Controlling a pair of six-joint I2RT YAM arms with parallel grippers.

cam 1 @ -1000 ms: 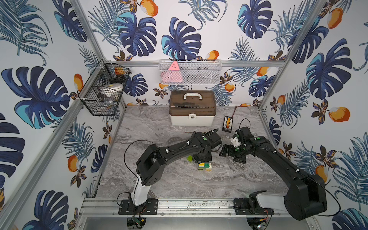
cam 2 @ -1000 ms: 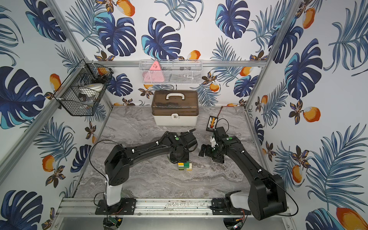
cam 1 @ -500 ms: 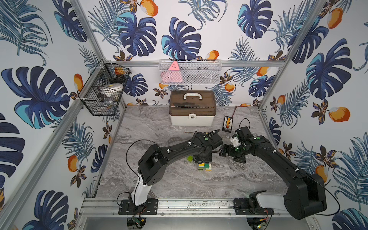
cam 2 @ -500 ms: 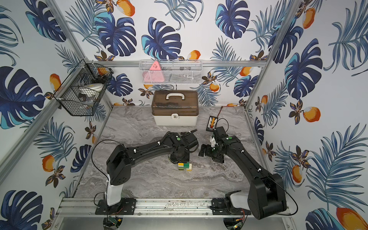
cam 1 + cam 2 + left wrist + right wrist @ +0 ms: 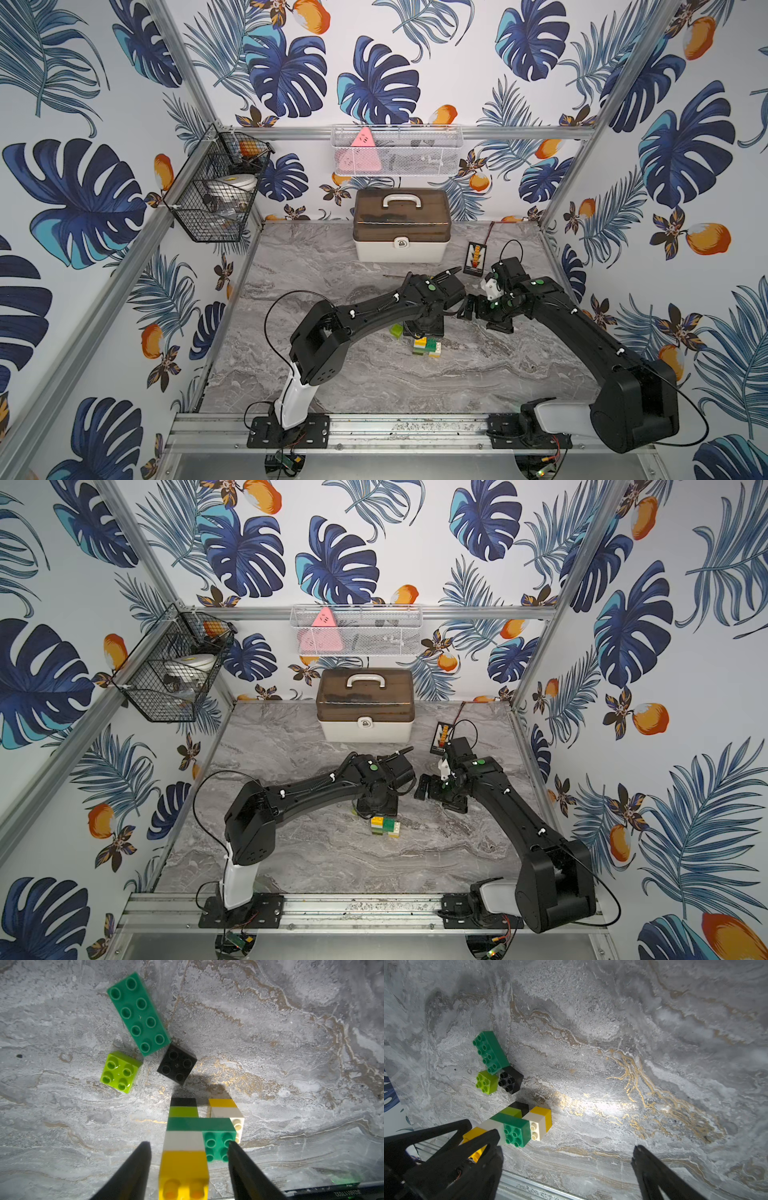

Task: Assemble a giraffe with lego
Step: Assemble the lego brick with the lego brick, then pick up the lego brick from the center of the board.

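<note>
Giraffe (image 5: 187, 1136), part built: we find it standing upright mid-tabletop (image 5: 291, 1064), likely left there while we fetch the long green brick (image 5: 138, 1014), lime brick (image 5: 119, 1072) or black brick (image 5: 176, 1068) loose just beyond it. Left gripper (image 5: 188, 1144): arm stretched forward, wrist turned down, jaws released, straddling the yellow end with a gap on each side. Right gripper (image 5: 569, 1147): hovering near, spread wide, empty.

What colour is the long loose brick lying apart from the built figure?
The long loose brick is green, with eight studs; the left wrist view shows it best.
</note>
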